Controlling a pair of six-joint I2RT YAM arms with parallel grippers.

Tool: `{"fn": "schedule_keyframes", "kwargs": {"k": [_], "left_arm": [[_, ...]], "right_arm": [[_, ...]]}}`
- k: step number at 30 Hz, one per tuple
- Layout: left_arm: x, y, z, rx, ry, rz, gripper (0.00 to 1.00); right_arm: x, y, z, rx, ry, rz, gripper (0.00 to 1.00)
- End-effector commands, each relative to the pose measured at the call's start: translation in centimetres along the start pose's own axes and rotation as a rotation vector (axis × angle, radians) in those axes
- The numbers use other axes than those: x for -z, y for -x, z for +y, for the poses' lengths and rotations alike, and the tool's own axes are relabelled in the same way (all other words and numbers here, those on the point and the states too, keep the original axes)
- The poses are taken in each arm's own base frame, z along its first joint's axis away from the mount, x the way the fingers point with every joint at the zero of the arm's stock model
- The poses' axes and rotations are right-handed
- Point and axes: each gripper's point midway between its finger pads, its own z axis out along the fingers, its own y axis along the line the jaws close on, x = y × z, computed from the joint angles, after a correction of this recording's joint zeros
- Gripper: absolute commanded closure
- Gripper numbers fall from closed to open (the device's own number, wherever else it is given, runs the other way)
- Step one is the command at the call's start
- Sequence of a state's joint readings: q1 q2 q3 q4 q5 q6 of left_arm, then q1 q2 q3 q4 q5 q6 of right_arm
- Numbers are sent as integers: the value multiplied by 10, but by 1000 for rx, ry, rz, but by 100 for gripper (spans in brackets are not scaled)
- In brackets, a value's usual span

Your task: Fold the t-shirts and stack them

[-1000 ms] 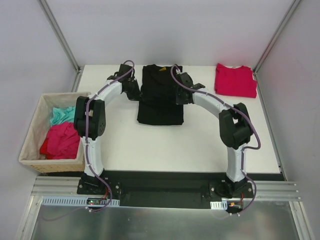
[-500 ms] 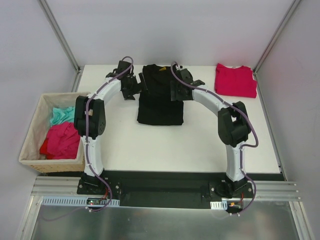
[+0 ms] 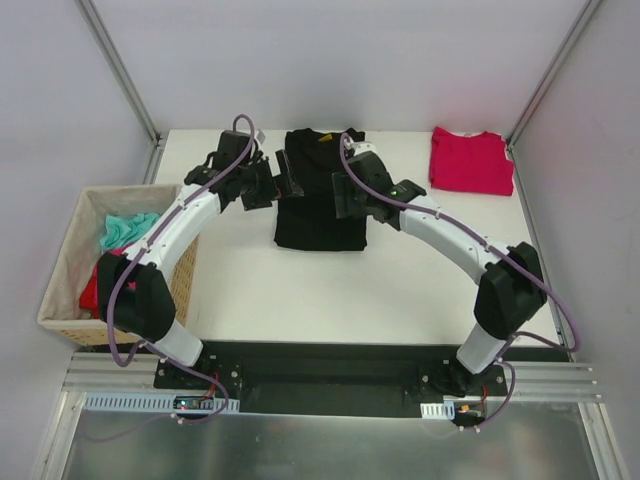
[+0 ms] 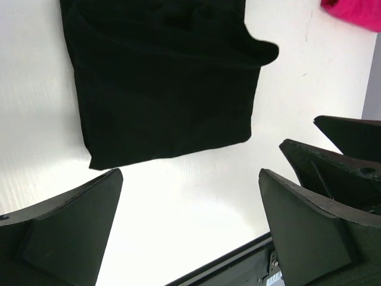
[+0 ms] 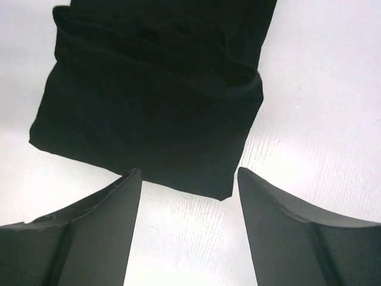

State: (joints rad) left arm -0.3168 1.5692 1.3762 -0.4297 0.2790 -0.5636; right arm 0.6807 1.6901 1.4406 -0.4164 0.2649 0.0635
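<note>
- I am seeing the woven tan basket [image 3: 70, 250] sitting off the white table [image 3: 400, 290] at about 9 o'clock, with pink and teal cloth waiting inside it.
- The left gripper [image 3: 283, 178] is now hanging with its jaws wide apart at the 9 o'clock side of the shirt; a second ago it was pinched shut there, so it is letting the cloth go.
- The large black cloth t-shirt [image 3: 320, 225] is lying flat toward 12 o'clock on the table, already narrowed into a long strip, collar at the far end, free of both grippers.
- The right gripper [image 3: 345, 195] is hovering above the shirt's 3 o'clock edge, jaws likewise parted and empty after being shut a second ago.
- The plain crimson-red folded t-shirt [image 3: 472, 162] is resting at 2 o'clock, well apart from the black one.
- I am judging the side folds finished; a crosswise fold and the stacking are still ahead of me.
</note>
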Motion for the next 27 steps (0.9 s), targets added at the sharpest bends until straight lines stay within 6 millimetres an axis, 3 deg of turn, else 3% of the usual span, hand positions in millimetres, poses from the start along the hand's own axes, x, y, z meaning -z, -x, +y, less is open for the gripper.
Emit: {"fn": "schedule_keyframes", "kwargs": {"k": [1, 9, 15, 24, 27], "left_arm": [[-15, -22, 25, 19, 61, 68, 1], [-62, -11, 43, -6, 131, 103, 1], [-84, 14, 33, -30, 107, 85, 1], [-104, 29, 26, -34, 84, 92, 1], [-107, 31, 27, -33, 87, 93, 1]], "right_arm": [[-21, -28, -8, -2, -48, 74, 31], [-62, -29, 3, 15, -48, 125, 32], [-86, -19, 1, 8, -58, 135, 33], [-92, 7, -16, -15, -61, 106, 33], [-99, 5, -20, -19, -65, 121, 33]]}}
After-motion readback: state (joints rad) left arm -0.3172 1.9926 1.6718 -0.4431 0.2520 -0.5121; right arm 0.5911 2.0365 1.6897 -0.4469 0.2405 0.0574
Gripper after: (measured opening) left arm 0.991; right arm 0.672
